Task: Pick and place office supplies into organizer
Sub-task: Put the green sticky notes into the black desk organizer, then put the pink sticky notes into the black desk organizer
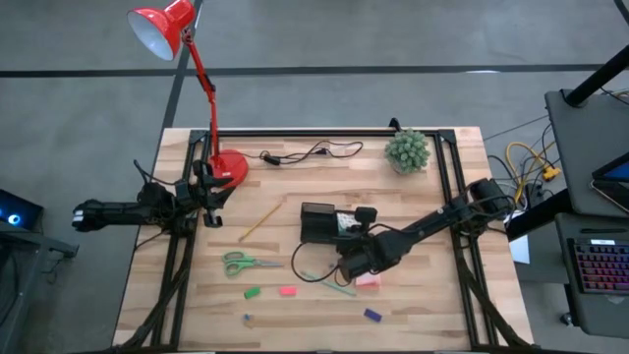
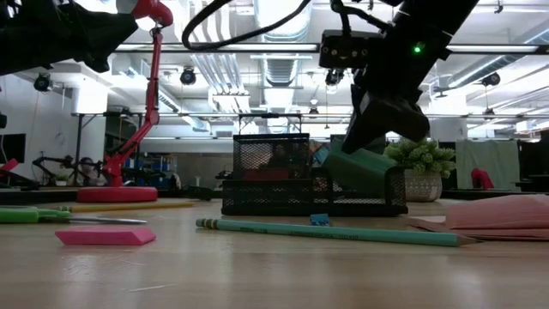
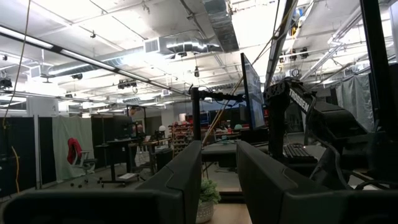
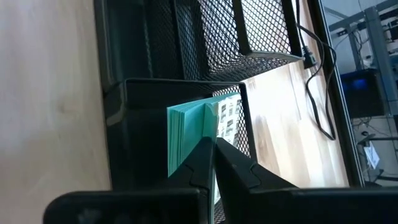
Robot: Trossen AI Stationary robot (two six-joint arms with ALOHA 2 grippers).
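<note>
Two right gripper (image 4: pixel 213 163) fingers are pinching a teal pad (image 4: pixel 189 134) just ahead of them inside the organizer (image 4: pixel 163 56), while the left gripper (image 3: pixel 219 180) is waiting, fingers spread.

The right gripper (image 1: pixel 356 258) covers part of the organizer's (image 1: pixel 316 222) near compartment in the high view, so its contents cannot be fully seen there. In the right wrist view the fingers (image 4: pixel 200 163) hide part of the green pad (image 4: pixel 186 137), whose print is too small to read. The low view cuts the scissors (image 2: pixel 17 215) and pink pad (image 2: pixel 506 213) at its edges. The lamp (image 1: pixel 162 28) shade is cropped.
</note>
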